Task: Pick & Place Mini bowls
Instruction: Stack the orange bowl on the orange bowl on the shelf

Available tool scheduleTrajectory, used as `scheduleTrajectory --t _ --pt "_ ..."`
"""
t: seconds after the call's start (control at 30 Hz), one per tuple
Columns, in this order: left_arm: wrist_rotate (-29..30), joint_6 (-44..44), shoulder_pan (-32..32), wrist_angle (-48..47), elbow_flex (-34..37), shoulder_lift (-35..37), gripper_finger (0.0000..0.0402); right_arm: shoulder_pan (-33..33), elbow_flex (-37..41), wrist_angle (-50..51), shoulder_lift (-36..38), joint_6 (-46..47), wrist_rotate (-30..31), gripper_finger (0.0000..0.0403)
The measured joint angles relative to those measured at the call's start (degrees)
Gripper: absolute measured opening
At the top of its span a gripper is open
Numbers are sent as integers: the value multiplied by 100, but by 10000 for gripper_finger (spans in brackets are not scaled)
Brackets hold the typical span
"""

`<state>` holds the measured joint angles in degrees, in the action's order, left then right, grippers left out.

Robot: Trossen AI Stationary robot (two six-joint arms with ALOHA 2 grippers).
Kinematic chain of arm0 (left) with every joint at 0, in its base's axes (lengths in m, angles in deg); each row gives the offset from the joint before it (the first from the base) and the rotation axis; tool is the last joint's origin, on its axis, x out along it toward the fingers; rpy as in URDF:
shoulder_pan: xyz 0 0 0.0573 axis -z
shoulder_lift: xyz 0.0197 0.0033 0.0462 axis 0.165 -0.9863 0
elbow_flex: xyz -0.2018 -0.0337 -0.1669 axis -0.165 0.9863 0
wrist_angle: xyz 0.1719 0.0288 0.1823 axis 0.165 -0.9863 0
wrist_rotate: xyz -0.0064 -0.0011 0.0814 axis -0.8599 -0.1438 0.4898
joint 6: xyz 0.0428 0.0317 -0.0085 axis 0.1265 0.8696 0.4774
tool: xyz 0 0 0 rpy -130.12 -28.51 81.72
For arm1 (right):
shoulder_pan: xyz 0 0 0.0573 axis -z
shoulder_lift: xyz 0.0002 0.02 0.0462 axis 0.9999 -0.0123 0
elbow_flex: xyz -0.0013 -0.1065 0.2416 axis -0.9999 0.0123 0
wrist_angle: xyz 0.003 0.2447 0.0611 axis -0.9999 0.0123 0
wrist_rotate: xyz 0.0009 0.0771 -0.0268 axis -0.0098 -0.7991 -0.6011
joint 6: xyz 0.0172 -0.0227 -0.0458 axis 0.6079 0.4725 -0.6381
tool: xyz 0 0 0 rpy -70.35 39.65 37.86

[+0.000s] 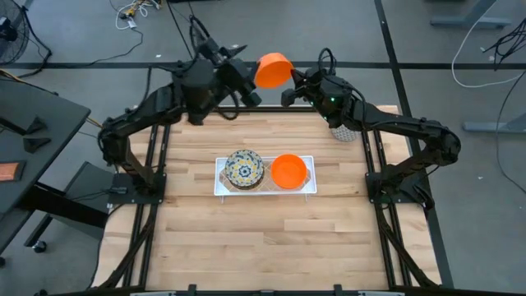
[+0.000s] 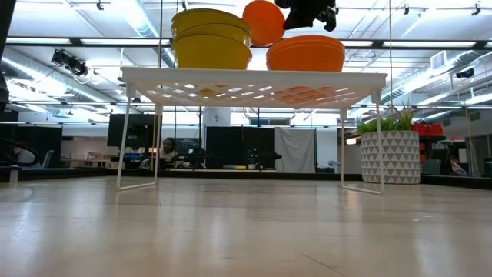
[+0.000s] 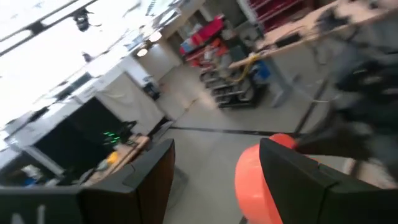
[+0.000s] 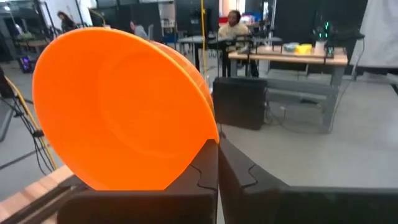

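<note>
**Orange bowl in the air, handover between arms at the far desk edge**

Nearest the right wrist camera: an orange mini bowl [image 4: 121, 106], tilted on its side, its rim pinched between the right hand's [image 4: 217, 165] clenched fingers. In the high view this bowl [image 1: 273, 70] hangs above the desk's [image 1: 271, 238] far edge, between both arms. The left hand [image 1: 249, 85] sits just beside it, fingers partly open, holding nothing.

Step, as I judge it: mid-transfer, the bowl carried by the right arm, possibly a handover from or to the left. Which way it goes, cannot tell, and the next move depends on that.

Other bowls: a white wire rack [image 1: 220, 177] stands mid-desk. On it are a floral-pattern bowl stack [image 1: 244, 168] with yellow undersides and an orange bowl stack [image 1: 288, 171], side by side and apart. The low view shows both stacks sitting on the rack top.

In the way: the left arm crowds the bowl closely, a collision risk. A potted green plant [image 1: 343, 130] in a patterned pot stands under the right arm at the far right of the desk. People sit at tables in the room behind, well away.
</note>
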<state>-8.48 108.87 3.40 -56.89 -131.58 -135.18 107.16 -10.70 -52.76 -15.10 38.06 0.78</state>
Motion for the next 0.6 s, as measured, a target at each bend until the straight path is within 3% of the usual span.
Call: scheduleTrajectory --t 0.17,0.37,0.6 --pt "-558 -919 206 -958 -328 80 238 -4 0 579 142 318 -55 0" --pt "-1730 -2206 287 -2079 -608 246 227 -4 -2 1203 517 913 -707 0" --pt "-2524 -2750 446 -2998 -640 411 152 -6 -9 2138 1020 2137 -1720 0"
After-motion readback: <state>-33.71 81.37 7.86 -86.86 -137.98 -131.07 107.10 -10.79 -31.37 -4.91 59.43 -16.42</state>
